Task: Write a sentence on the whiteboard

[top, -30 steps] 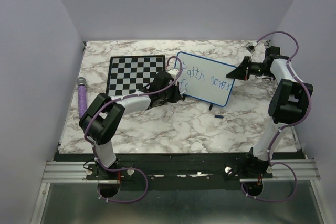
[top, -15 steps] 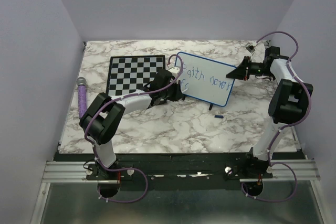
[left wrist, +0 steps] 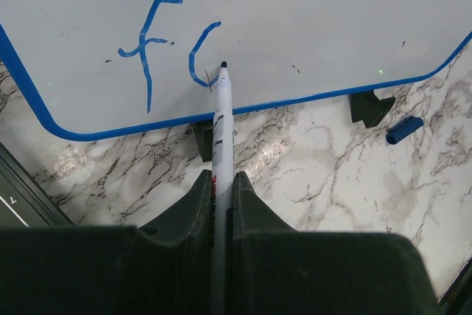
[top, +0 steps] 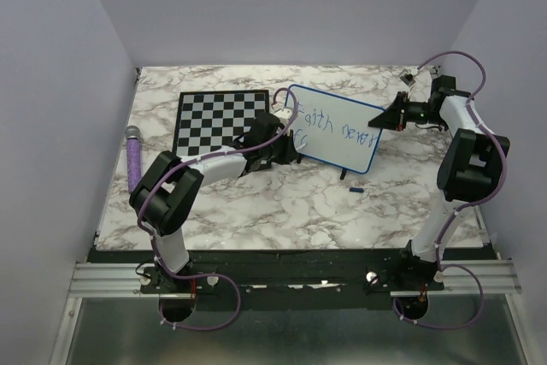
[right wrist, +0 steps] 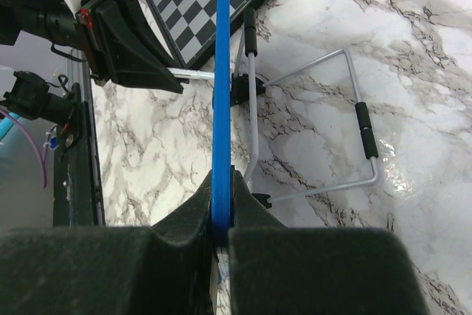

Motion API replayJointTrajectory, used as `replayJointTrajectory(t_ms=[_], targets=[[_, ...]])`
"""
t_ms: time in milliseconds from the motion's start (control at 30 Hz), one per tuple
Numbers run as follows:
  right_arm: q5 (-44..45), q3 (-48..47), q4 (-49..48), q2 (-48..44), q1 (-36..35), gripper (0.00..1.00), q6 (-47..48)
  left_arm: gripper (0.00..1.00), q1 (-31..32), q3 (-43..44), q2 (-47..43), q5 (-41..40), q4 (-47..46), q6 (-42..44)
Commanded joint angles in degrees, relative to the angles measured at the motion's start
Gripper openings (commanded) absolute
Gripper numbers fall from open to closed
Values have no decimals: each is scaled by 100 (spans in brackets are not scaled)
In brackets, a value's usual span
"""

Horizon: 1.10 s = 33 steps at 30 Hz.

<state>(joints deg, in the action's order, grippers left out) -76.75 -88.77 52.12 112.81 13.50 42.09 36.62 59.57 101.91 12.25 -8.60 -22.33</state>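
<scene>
My left tool [left wrist: 220, 186] is pinched tight on a white marker [left wrist: 221, 108], tip at the whiteboard [left wrist: 317, 20] beside a blue "fc". My right tool [right wrist: 221, 186] clamps the board's blue edge, propped on the worktop [left wrist: 317, 160]; the sentence [top: 333, 126] reads "Faith never" above.

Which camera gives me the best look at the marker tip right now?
Left wrist. The marker runs up from the left gripper, and its tip sits at the blue writing on the whiteboard. From the top, the gripper covers it. From the right wrist the board is edge-on and the tip cannot be made out.
</scene>
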Motion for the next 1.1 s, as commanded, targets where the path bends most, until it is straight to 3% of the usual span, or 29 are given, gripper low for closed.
replayJointTrajectory(t_ms=[0, 1067], targets=[[37, -140, 0, 48, -23, 0, 195, 0, -85, 169, -83, -276, -265, -26], [55, -149, 0, 56, -23, 0, 195, 0, -94, 195, -145, -285, -327, -44]])
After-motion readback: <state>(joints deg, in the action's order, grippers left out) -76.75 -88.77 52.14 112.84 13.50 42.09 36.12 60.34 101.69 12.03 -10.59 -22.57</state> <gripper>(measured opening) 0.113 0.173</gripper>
